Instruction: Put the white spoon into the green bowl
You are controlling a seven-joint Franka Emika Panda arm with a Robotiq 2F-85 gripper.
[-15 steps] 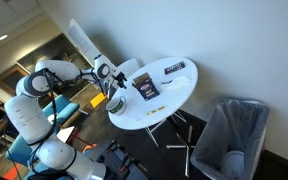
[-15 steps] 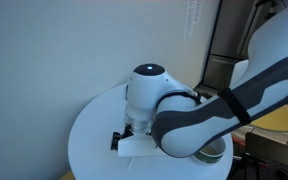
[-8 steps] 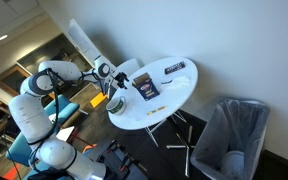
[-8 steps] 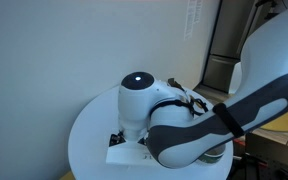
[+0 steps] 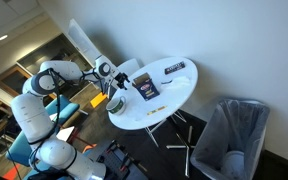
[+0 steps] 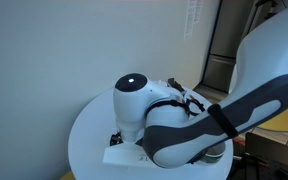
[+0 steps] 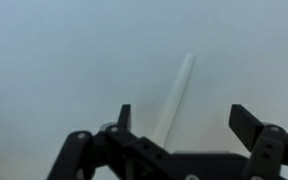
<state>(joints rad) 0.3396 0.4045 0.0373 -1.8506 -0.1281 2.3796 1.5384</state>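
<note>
In the wrist view the white spoon (image 7: 175,98) lies on the white table as a pale slanted stick. My gripper (image 7: 184,125) is open, its two black fingers on either side of the spoon's near end, above it and not holding it. In an exterior view the gripper (image 5: 126,84) hangs over the table's left edge, next to the small dark green bowl (image 5: 117,103). In an exterior view my arm (image 6: 174,120) fills the picture and hides the spoon; a dark round rim (image 6: 220,152), likely the bowl, peeks out under it.
The round white table (image 5: 179,92) carries a dark box and a flat black rectangular item (image 5: 149,88) further back (image 5: 174,68). A grey-lined bin (image 5: 234,135) stands on the floor beside the table. A white wall is behind it.
My arm's white joint has swung left and lower across the close exterior view. In the other view the gripper stays over the table's left edge.
</note>
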